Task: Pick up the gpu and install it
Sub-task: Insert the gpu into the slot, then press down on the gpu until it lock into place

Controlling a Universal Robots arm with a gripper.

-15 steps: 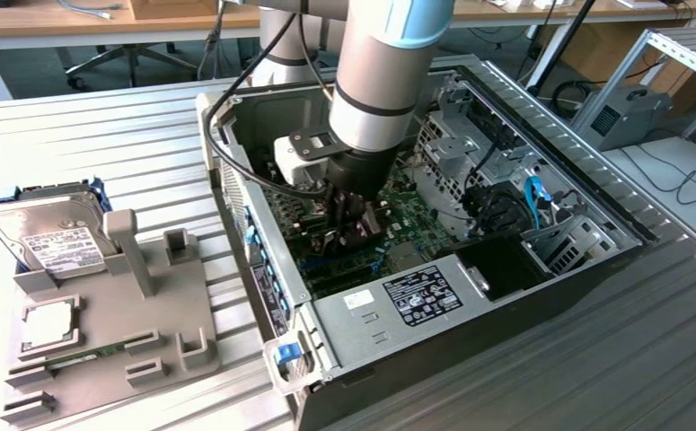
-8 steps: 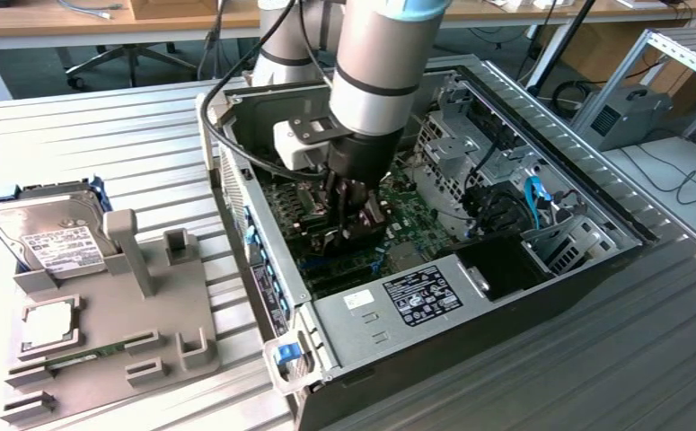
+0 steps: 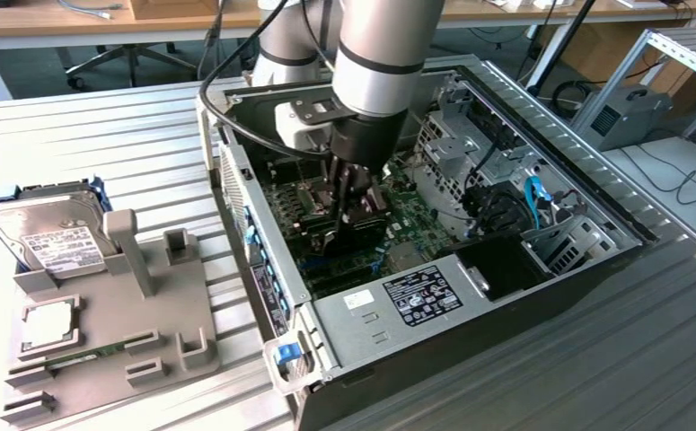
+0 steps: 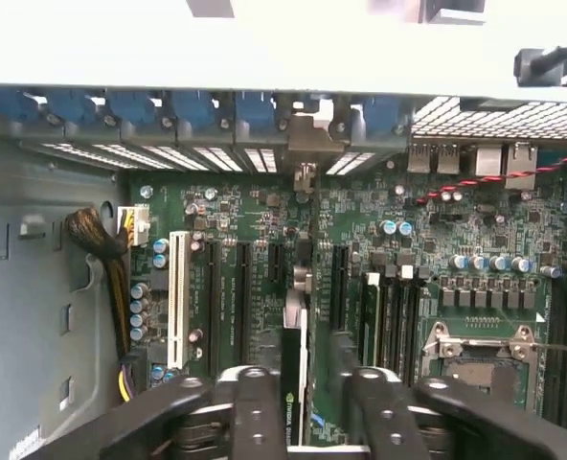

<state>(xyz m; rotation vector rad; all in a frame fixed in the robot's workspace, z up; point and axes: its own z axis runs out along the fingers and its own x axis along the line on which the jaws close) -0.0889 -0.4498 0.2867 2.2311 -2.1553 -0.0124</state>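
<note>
gpu [image 4: 291, 383]: thin black card, edge-on between the fingers, standing upright over the motherboard [image 4: 360, 240] inside the open pc case [image 3: 635, 233]; its silver bracket end [image 4: 307, 144] sits up at the rear slot wall. Looks lined up w/ a long black expansion slot, prob so the edge connector drops straight in; whether it's fully seated, can't tell.
gripper [image 4: 307, 402]: fingers [image 4: 255, 402] either side of the card, a sliver of gap showing on at least one side. Jaws stand fairly wide; clamped, still closing or just let go, can't tell.
arm [image 3: 383, 54]: comes down near-vertical into the case, wrist just above the board, keeps the card square to the slot.
nearby on board: white slot [image 4: 178, 297] and other black slots beside it; empty cpu socket [image 4: 480, 350] on the far side of the card; cable bundle [image 4: 97, 240] near the case wall.
in the way: drive cage [image 3: 455, 135] and blue cable [image 3: 537, 197] crowd the case interior, not touching the arm.
outside case: grey parts fixture [image 3: 144, 332] on the slatted table [image 3: 108, 144], at exterior view's left; hard drive [image 3: 48, 233] still in it, well apart from the work.
</note>
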